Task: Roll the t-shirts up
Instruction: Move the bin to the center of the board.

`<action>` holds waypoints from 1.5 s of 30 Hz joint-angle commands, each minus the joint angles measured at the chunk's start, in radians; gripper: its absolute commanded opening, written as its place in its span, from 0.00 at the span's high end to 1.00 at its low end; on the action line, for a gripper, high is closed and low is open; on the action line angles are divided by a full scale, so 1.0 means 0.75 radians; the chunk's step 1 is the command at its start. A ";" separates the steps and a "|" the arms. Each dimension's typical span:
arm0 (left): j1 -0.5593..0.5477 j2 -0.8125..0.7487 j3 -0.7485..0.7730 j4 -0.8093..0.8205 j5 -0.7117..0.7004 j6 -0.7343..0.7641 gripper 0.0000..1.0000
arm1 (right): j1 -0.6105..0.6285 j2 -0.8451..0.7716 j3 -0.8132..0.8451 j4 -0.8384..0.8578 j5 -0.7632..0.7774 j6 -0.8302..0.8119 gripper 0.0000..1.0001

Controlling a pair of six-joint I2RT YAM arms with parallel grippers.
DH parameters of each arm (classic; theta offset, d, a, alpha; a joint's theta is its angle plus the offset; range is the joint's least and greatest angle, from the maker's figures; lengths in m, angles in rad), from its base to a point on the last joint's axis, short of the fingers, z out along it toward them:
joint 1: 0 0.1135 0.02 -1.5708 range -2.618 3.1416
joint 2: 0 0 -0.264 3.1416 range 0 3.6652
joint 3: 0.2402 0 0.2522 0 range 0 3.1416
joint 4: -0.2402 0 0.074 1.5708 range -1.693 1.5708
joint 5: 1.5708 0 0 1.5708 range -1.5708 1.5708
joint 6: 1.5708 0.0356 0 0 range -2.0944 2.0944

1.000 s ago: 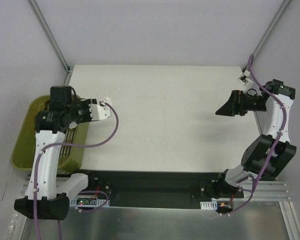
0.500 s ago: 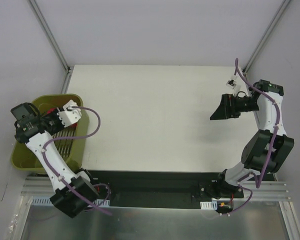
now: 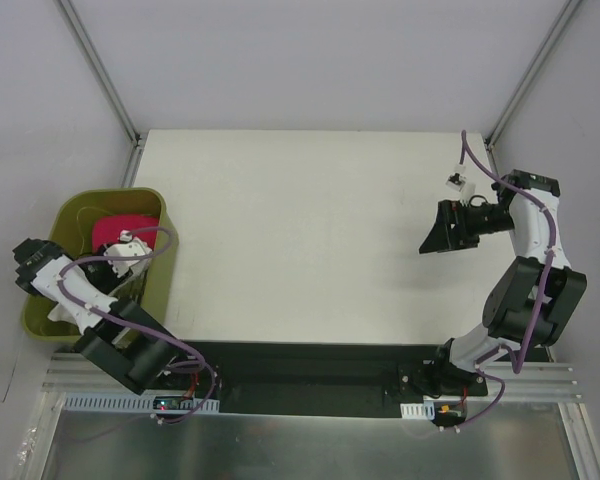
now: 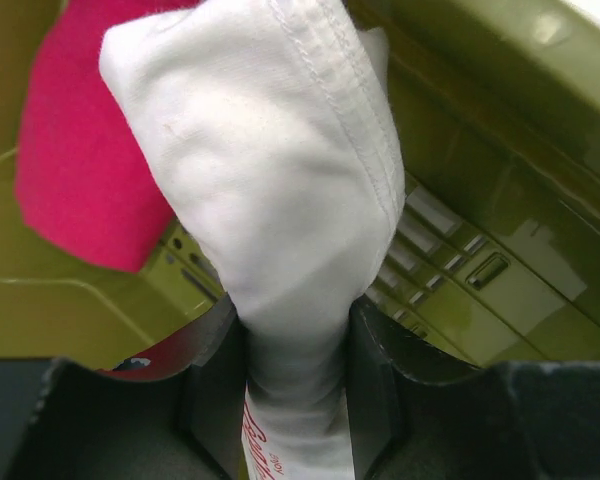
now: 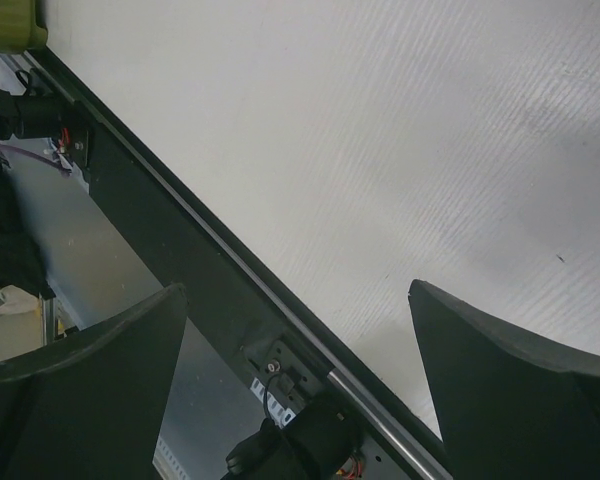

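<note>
Top view: an olive bin (image 3: 35,315) sits left of the desk (image 3: 310,230), with the pink bundle (image 3: 110,228) inside it. Left wrist: the left gripper (image 4: 292,360) is clenched on the white t-shirt (image 4: 270,180) over the bin, with the pink bundle beside it. Right wrist: the right gripper (image 5: 292,300) hangs released above the desk.

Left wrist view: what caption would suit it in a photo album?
The left fingers pinch a bunched white t-shirt over an olive-green bin holding a pink bundle.
</note>
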 commanded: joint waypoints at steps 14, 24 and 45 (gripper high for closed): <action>-0.149 0.219 -0.185 0.324 -0.021 1.095 1.00 | 0.071 -0.025 -0.036 -0.237 0.176 -0.059 0.04; -0.458 -0.075 -0.506 0.342 0.012 1.091 1.00 | 0.097 0.060 0.054 -0.249 0.195 -0.086 0.04; -0.730 -0.196 -0.338 0.400 0.266 0.831 1.00 | 0.120 0.105 0.075 -0.225 0.166 -0.100 0.04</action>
